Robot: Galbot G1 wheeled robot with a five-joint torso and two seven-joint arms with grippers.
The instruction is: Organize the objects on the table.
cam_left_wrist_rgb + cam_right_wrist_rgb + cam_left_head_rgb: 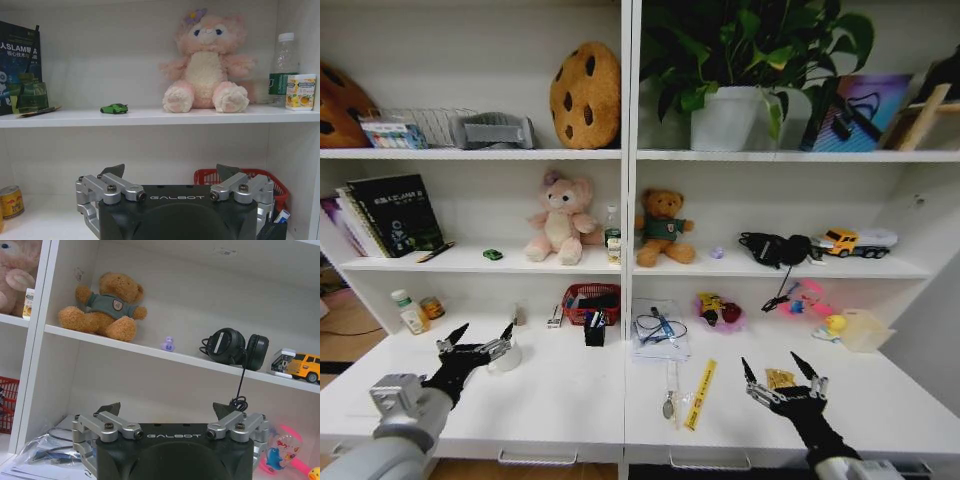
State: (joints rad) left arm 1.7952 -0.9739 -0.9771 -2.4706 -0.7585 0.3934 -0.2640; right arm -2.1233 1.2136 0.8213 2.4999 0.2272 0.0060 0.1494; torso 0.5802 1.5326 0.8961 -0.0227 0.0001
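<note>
- A smooth white table (570,400) with metal bar handles along its front edge is seen.
- One tiny glossy green toy car (114,108) is set on the shelf (150,117) above, near a fluffy pink plush (207,65).
- The left gripper (480,339) is held over the table's left part, fingers spread, nothing grasped.
- The right gripper (783,372) is held near the right front edge, likewise spread and unladen.

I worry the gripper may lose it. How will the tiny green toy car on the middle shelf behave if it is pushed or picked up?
The green toy car stands on its wheels on a smooth white shelf, so a push would probably make it roll away. It looks small and light, likely easy to lift, but its low body gives the open left gripper little to grasp.
</note>
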